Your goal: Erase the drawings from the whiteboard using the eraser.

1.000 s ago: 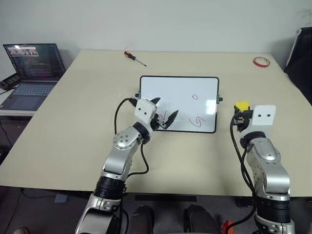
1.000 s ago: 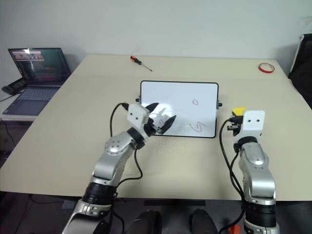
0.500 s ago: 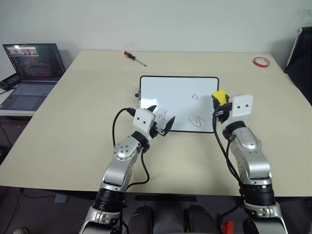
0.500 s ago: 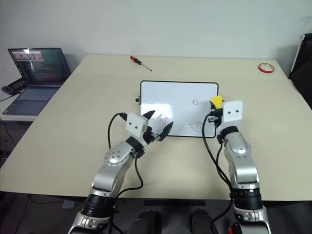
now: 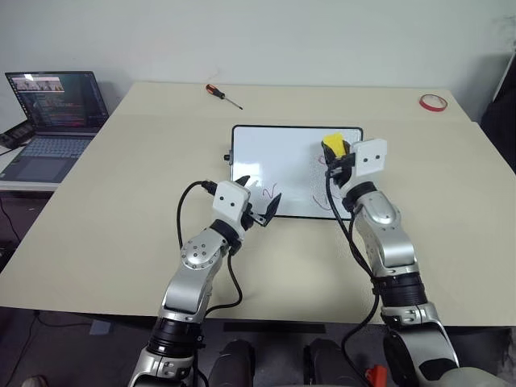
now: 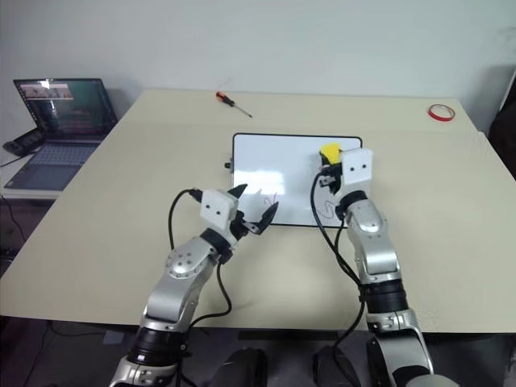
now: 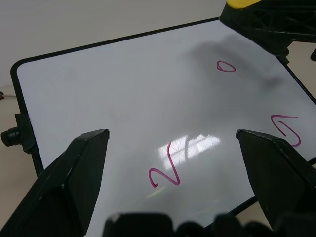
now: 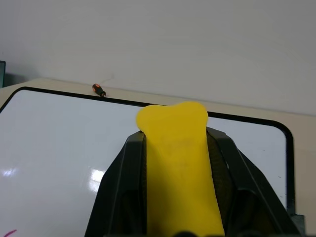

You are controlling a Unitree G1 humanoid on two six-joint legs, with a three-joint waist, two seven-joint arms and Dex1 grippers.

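While the left gripper (image 5: 260,205) waits at the near edge of the whiteboard (image 5: 274,153) with its two black fingers spread wide and nothing between them, the right gripper (image 5: 334,155) is over the right part of the board and pinches the yellow eraser (image 5: 333,143) firmly between its fingers. The eraser sticks out past the fingertips and, from the head views, it looks raised above the white surface and not yet touching it; I cannot be sure about the contact.

All three red drawings are intact. The wavy tick (image 7: 165,176) lies near the front edge, just ahead of the left gripper. The G-like curl (image 7: 286,128) is at the front right, and the tiny loop (image 7: 226,66) is further back, close under the eraser.

The board rests flat on the beige table (image 5: 121,210) and nothing holds it. I think this is the main risk: if the eraser presses and wipes sideways, the board can slide or turn, and the marks will be only smeared. Also, the eraser is held by its sides, so a hard push may tilt it in the grip or make it slip out.

Further away, a screwdriver (image 5: 222,95) lies near the far edge, a ring of red tape (image 5: 431,101) at the far right corner, and a laptop (image 5: 52,121) on a side table to the left.
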